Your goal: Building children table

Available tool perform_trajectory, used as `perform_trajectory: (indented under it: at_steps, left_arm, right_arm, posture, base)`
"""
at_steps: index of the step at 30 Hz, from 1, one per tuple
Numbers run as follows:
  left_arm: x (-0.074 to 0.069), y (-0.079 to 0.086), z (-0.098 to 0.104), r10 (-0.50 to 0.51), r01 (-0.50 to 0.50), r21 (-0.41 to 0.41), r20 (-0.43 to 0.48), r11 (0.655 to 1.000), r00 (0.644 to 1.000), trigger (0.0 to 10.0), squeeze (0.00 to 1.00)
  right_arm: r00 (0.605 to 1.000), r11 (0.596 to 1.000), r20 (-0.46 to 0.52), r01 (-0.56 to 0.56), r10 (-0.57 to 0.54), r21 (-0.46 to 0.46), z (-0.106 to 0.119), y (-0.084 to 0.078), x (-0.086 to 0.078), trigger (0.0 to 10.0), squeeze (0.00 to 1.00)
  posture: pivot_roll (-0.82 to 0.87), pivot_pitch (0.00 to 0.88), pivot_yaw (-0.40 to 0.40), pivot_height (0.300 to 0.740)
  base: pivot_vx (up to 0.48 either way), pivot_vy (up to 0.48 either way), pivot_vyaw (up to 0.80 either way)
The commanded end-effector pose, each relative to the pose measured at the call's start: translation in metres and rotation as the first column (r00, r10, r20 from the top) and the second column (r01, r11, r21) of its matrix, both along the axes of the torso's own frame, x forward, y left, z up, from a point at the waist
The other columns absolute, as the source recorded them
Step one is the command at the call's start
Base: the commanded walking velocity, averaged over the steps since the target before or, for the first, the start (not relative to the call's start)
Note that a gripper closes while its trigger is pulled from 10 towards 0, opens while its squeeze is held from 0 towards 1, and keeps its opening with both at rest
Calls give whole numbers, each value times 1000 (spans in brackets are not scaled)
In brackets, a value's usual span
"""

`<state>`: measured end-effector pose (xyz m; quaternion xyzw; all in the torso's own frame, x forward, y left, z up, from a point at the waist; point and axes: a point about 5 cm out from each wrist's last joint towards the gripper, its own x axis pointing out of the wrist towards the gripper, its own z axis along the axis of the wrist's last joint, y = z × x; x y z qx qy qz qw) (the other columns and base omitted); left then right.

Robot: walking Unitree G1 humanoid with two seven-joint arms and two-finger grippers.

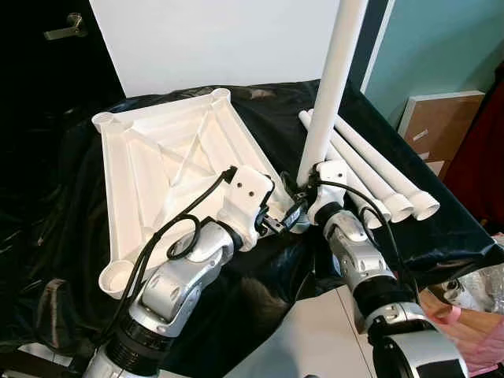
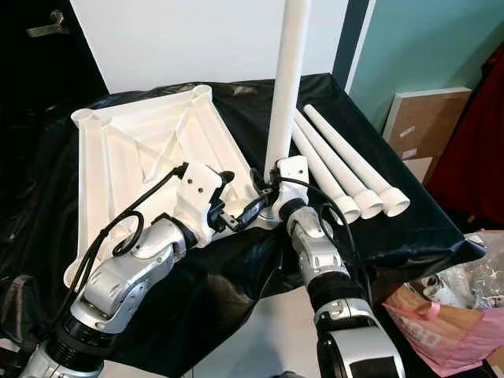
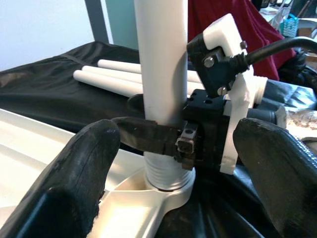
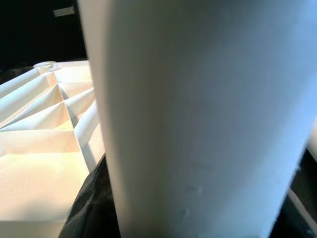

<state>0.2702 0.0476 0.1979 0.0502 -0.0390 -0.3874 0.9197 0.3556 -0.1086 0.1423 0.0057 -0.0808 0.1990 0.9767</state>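
Note:
The white table top [image 1: 157, 157] lies upside down on a black cloth. One white leg [image 1: 327, 94] stands upright in the socket [image 3: 166, 191] at the near right corner. My right gripper [image 1: 305, 189] is shut on this leg just above its threaded base. My left gripper [image 1: 285, 220] is open just left of the socket. In the left wrist view its black fingers [image 3: 84, 163] stand wide apart on either side of the leg's base without touching it. Three spare legs [image 1: 378, 173] lie side by side to the right.
The black cloth [image 1: 63, 197] covers the work surface, whose right edge drops off near the spare legs. A cardboard box [image 1: 437, 126] leans on the teal wall at right. A pink bag [image 1: 465, 315] sits on the floor below. A white board [image 1: 220, 39] stands behind.

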Motion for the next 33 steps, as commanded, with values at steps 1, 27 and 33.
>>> perform_trajectory:
  at_steps: [1, 27, 33]
  left_arm:
    - [-11, -7, -2, -185, 185, 30, -19, 982, 983, 10000, 0]
    - [-14, -2, 3, -181, 181, 20, -30, 983, 983, 10000, 0]
    - [-15, -3, 4, -194, 194, 17, -32, 981, 981, 10000, 0]
  right_arm:
    - [1000, 999, 3, -24, 25, -40, -5, 1, -1, 10000, 0]
    - [994, 977, 55, -82, 95, -198, -34, 1, -15, 10000, 0]
    - [998, 983, 26, -54, 59, -173, -36, -6, -11, 10000, 0]
  posture:
    - [9, 60, -9, 740]
    - [23, 77, 7, 740]
    - [22, 72, 10, 740]
  base:
    - [0, 0, 0]
    - [0, 0, 0]
    - [0, 0, 0]
